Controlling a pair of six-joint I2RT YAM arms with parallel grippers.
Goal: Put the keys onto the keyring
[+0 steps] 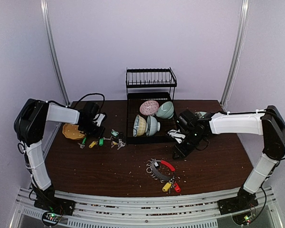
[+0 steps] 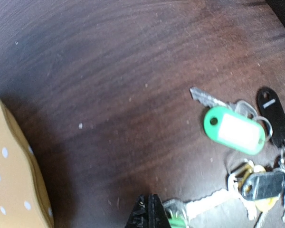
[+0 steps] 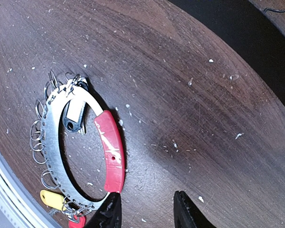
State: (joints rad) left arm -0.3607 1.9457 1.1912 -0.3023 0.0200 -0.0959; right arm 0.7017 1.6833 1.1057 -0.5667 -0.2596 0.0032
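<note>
A: Nearest the arms?
B: The keyring, flat on the counter. Red sleeve on one arc, split rings round the rest. A yellow tag and a red tag already hung at the near edge.

A: And the right jaws?
B: About half open, empty, low over the wood. One finger just beside the sleeve's end, the other over bare counter. Not round the ring yet.

A: Risk there?
B: Nudging instead of gripping. Probably enough to send a loose ring skating on smooth wood and leave nothing steady to thread onto.

A: Further back, on the left?
B: Loose keys lying near a yellow dish: a green-tagged key, a black tag, a tangled bunch.

A: Then the left jaws?
B: Closed tight, tips touching the head of a flat key. Cannot tell whether anything is actually pinched.

A: Worry?
B: Closed on nothing, or only on a thin edge. Likely to slip out on the lift. Could also drag the bunch along if snagged.

A: Farthest?
B: A rack of bowls, close beside the right jaws, well apart only from the left. Some danger there.
</note>
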